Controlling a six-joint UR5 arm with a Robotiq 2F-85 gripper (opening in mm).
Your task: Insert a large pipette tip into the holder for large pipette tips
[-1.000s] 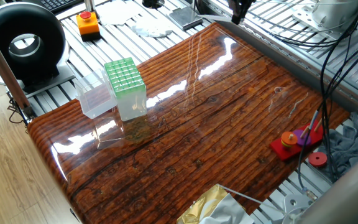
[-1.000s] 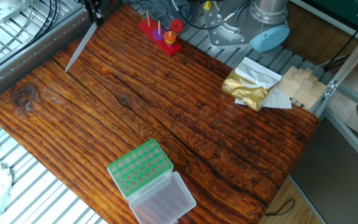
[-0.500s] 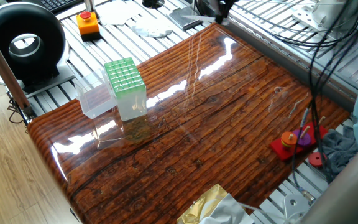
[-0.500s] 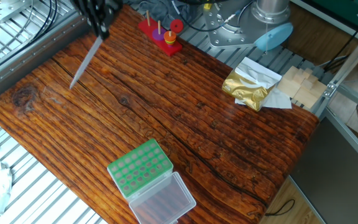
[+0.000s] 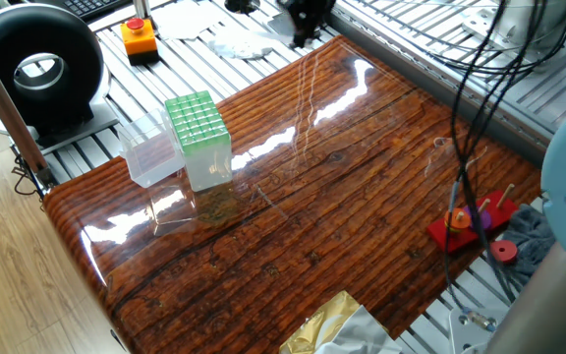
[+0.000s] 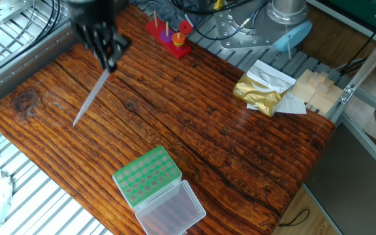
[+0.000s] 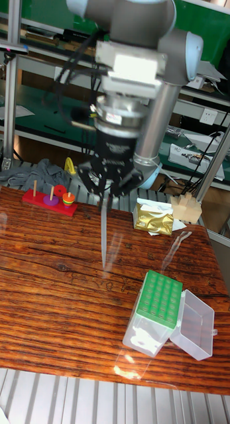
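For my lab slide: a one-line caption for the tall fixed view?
UR5 gripper holds a large pipette tip point-down above the wooden table, the green-topped holder open nearby.

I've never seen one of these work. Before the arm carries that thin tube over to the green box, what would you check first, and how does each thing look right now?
1. Tip held by gripper: ok, it hangs from the fingers.
2. Tip pointing down: ok in the tall view, roughly vertical.
3. Holder lid open: ok, lid is folded aside.
4. Green grid has a free hole: cannot tell, holes too small.
5. Path across table to holder: ok, nothing stands between.
6. Holder upright: ok.
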